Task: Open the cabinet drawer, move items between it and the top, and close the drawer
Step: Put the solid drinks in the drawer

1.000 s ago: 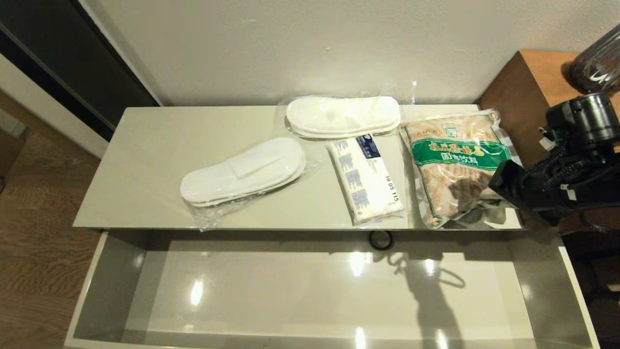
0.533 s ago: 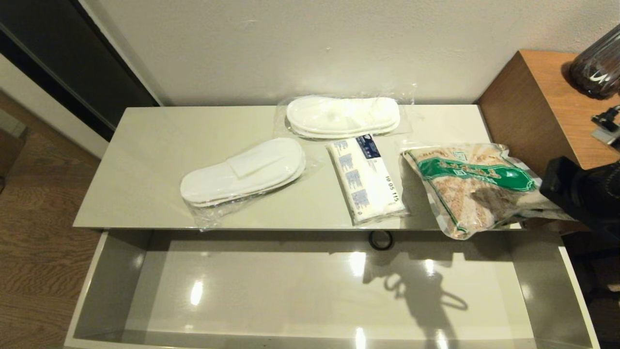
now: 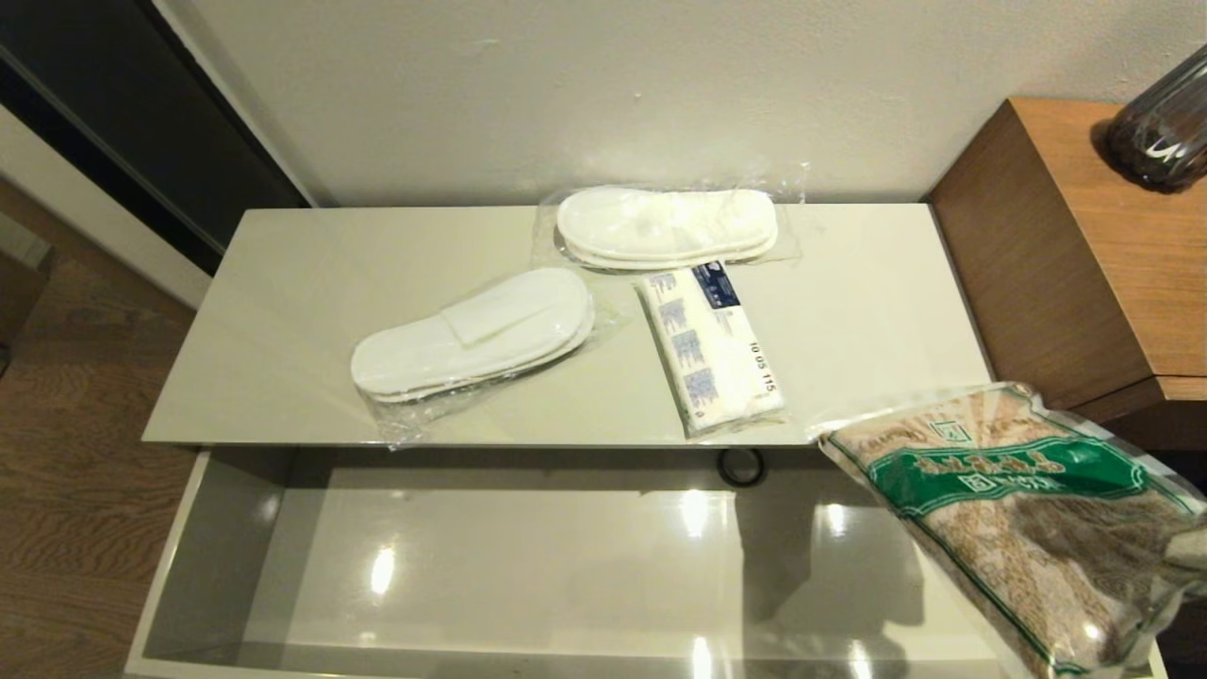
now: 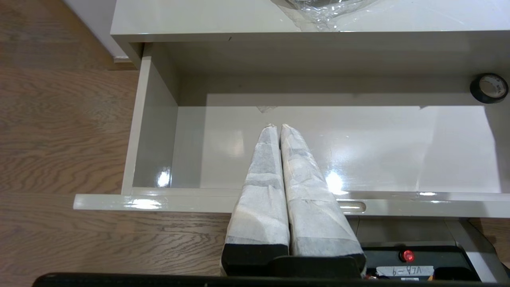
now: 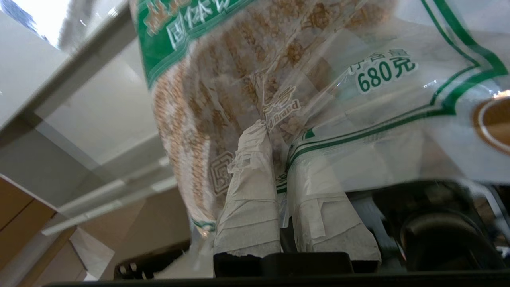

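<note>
The cabinet drawer [image 3: 179, 556] stands pulled open, its floor bare but for a black tape roll. The green-banded bag of beige sachets [image 3: 1018, 509] hangs tilted over the drawer's right end, off the top [image 3: 302, 283]. My right gripper [image 5: 279, 143] is shut on a lower edge of that bag [image 5: 223, 79]; the arm itself is outside the head view. Two bagged slipper pairs [image 3: 476, 335] [image 3: 668, 226] and the tissue pack [image 3: 714, 349] lie on the top. My left gripper [image 4: 277, 127] is shut and empty, held above the drawer's front rim [image 4: 159, 199].
A black tape roll [image 3: 740, 467] [image 4: 489, 88] lies at the drawer's back edge under the top. The taller brown wood-grain unit [image 3: 1066, 255] stands on the right with a dark glass vessel [image 3: 1160, 132] on it. Wooden floor [image 3: 66, 453] lies to the left.
The right gripper lifted the sachet bag off the right end of the top and carried it forward and up, over the drawer's right end. The arm left the head view.
</note>
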`<state>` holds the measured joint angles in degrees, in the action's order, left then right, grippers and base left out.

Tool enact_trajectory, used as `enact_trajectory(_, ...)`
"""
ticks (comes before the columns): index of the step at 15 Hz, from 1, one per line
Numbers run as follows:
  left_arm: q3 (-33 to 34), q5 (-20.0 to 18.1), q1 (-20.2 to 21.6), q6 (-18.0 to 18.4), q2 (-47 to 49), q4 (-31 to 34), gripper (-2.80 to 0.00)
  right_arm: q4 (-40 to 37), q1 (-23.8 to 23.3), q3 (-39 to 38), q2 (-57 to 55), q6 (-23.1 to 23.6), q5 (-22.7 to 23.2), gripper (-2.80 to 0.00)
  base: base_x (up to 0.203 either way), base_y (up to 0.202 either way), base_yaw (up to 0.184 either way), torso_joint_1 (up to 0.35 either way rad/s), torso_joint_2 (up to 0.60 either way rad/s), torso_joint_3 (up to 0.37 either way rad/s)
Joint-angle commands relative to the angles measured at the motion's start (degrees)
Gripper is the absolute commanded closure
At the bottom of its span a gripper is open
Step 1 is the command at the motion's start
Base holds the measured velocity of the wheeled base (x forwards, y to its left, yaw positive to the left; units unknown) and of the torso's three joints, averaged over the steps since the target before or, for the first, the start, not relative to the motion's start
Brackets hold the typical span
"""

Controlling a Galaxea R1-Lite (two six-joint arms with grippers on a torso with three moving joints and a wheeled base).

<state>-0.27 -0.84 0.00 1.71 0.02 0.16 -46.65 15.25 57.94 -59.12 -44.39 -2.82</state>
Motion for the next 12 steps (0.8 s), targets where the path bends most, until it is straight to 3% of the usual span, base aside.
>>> enact_trajectory(1,0.0,0.0,-0.1,0.0,-0.1,0.0,0.00,-0.7,0.0,-0.3,3.3,-0.3,0.1,0.00,0.000,0.000,0.000,0.000,0.00,0.000)
enact_trajectory(6,0.0,0.0,0.0,0.1,0.0,0.0,0.00,0.0,0.0,-3.0,2.8,-0.4,1.5,0.00,0.000,0.000,0.000,0.000,0.00,0.000)
enact_trajectory(12,0.0,0.1,-0.1,0.1,0.0,0.0,0.00,-0.9,0.0,0.2,4.7,-0.1,3.0,0.00,0.000,0.000,0.000,0.000,0.00,0.000)
